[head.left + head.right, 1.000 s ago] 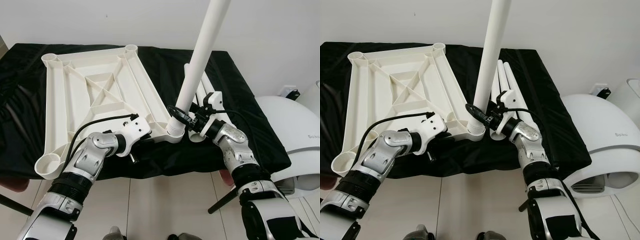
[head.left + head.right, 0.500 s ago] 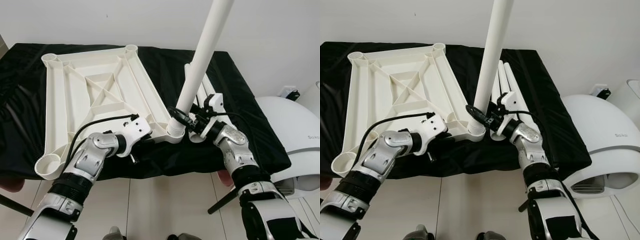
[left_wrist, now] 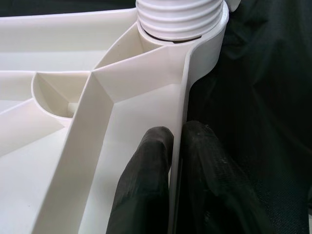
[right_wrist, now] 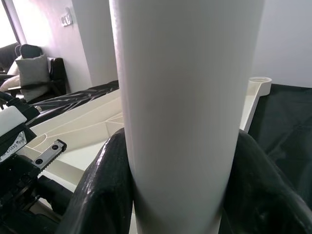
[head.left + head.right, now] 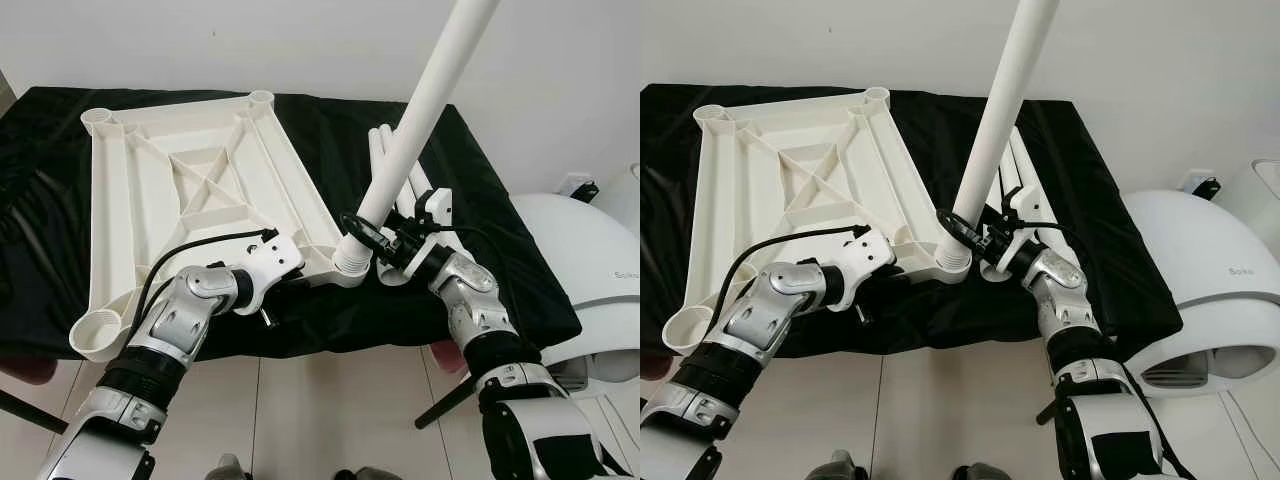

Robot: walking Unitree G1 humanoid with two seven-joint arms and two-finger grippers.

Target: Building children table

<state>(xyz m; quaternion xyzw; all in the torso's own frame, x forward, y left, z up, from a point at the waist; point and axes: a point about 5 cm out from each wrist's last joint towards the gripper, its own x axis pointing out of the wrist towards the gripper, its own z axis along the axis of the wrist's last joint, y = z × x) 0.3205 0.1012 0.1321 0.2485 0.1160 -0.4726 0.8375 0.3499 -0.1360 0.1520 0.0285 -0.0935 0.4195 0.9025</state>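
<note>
**Tabletop upside down on black-covered table, one leg seated in near corner socket**

Tabletop [image 5: 190, 190]: white plastic, ribbed underside up, lying across left and centre of frame on the table [image 5: 520, 290] with black cover. Round sockets at the corners; far-left socket [image 5: 98, 119] and near-left socket [image 5: 95, 333] open.

Table leg [image 5: 420, 110]: long white tube, threaded end [image 3: 178, 19] sitting in near-right corner socket [image 5: 350, 265], just below frame centre. Tilted, upper end leaning toward upper right and running out of the top edge.

Right end effector [image 5: 378, 240]: closed around lower part of table leg, just above the socket. In right wrist view, black fingers [image 4: 105, 180] pressed on both sides of the white tube.

Left end effector [image 3: 176, 165]: closed on near edge wall of tabletop, close beside the occupied socket. In left wrist view, one finger [image 3: 146, 185] inside the rim, the other outside on the black cover side, wall pinched between.

Spare legs [image 5: 1025, 185]: white tubes lying side by side on the black cover, right of the tabletop, partly behind the held leg and right arm.

Right of frame: white rounded appliance [image 5: 590, 260] on the tiled floor [image 5: 330, 410], beside the table.
</note>
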